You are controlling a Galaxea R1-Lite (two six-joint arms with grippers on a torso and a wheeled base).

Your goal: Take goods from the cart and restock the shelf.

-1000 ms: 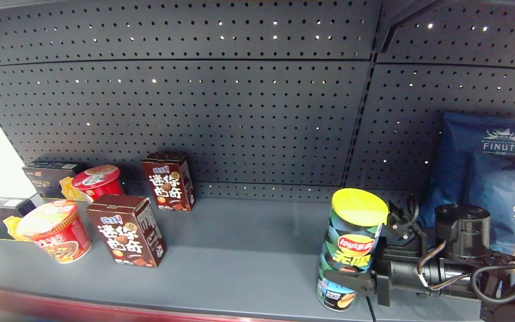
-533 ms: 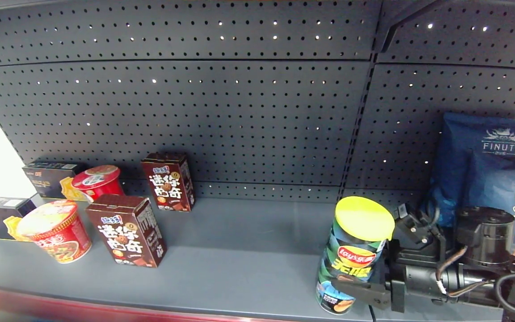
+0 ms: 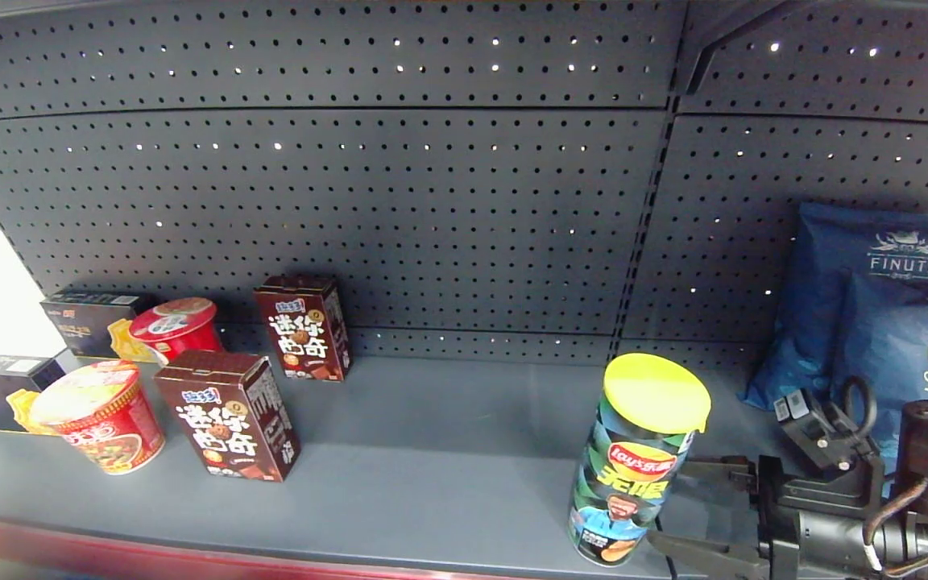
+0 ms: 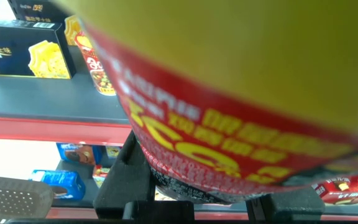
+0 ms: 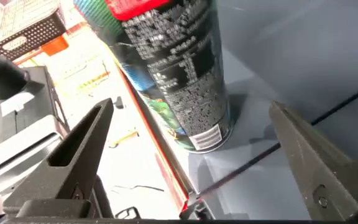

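The chip can (image 3: 640,459) stands upright on the shelf (image 3: 432,467), long axis vertical, just beyond the fingertips of the right tool (image 3: 673,506) and in line with its wide-open gap. It is a smooth printed cylinder with a flat yellow lid. The left tool (image 4: 191,199) grips a glossy red and yellow tub (image 4: 229,124).

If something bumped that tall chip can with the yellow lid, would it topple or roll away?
Probably tippy: the chip can is tall on a narrow base, standing upright close to the front edge of the shelf. Once on its side, its round body would likely roll. Its printed wall looks smooth, so a loose grip might slip.
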